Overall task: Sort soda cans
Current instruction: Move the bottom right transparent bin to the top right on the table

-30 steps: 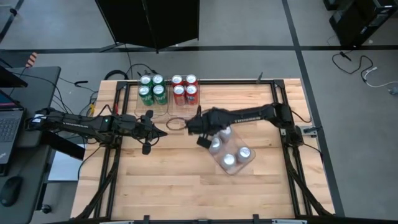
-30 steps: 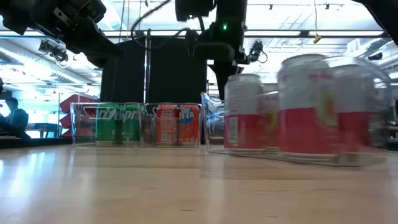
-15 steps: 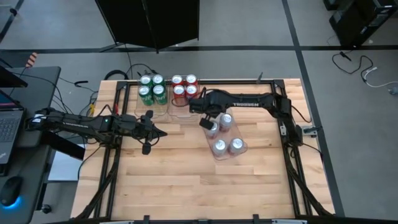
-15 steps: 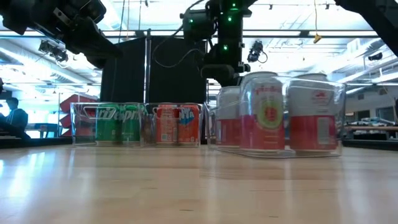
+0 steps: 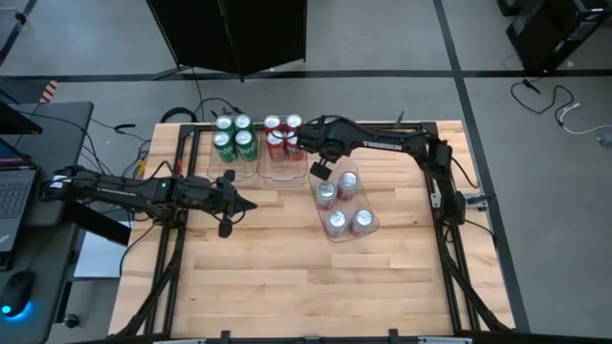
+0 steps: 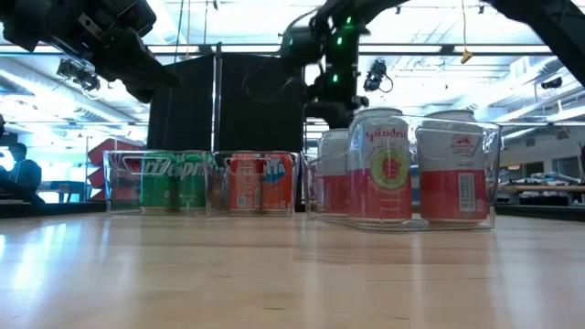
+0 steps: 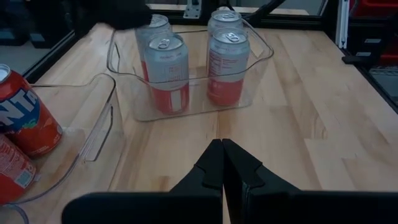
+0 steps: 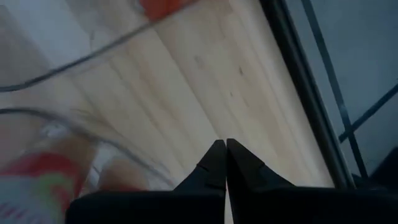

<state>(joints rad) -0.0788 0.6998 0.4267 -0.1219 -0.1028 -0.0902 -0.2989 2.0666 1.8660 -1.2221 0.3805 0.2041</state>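
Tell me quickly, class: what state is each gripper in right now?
Left gripper: shut, holding nothing, waiting over the wooden table.
Right gripper: shut, holding nothing, beside the clear plastic tray of silver-grey soda cans.

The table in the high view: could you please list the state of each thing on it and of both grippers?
Green cans: upright, in the left tray.
Red cans: upright, in the middle tray.
Silver-grey cans: upright, in a tray set askew.
Left gripper: shut, empty.
Right gripper: shut, empty, beside the red cans.
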